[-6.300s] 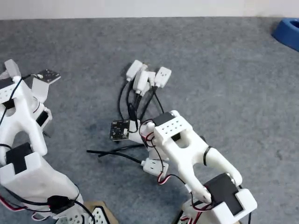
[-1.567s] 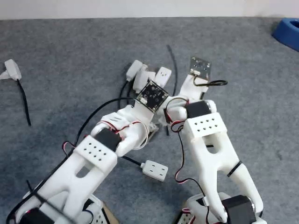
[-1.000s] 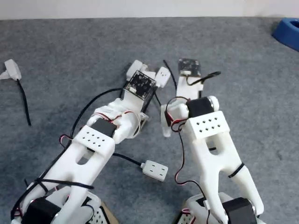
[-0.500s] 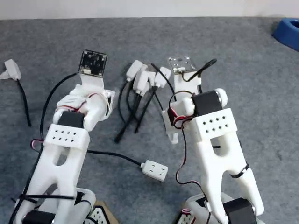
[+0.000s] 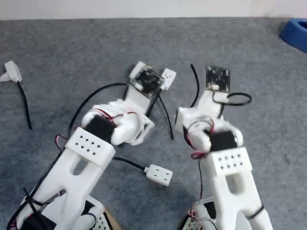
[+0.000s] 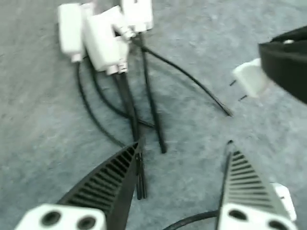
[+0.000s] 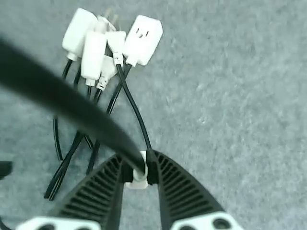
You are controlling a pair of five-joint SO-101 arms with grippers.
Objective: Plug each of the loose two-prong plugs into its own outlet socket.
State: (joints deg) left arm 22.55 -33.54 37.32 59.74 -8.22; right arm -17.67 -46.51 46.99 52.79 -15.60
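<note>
Right wrist view. DESK: What has the right pincer (image 7: 138, 160) got?
FIELD: It is clamped on a two-prong plug (image 7: 136, 181), whose black cord (image 7: 57, 93) runs close past the lens. The left pincer (image 6: 183, 145) gapes wide and empty above the tangle of plugs and sockets (image 6: 100, 38) on the grey bench (image 5: 72, 43). A spare socket block (image 5: 159, 175) lies nearer the arms.
DESK: How will the plug handle?
FIELD: Light, hard plastic, I'd judge, with thin prongs and a springy cord that will tug. Grip the body's flat sides and keep the prongs clear.
DESK: Any change?
FIELD: Half a second ago the left arm stood out to the left. Now it is over the tangle, and the right arm has drawn rightward, away from it.
</note>
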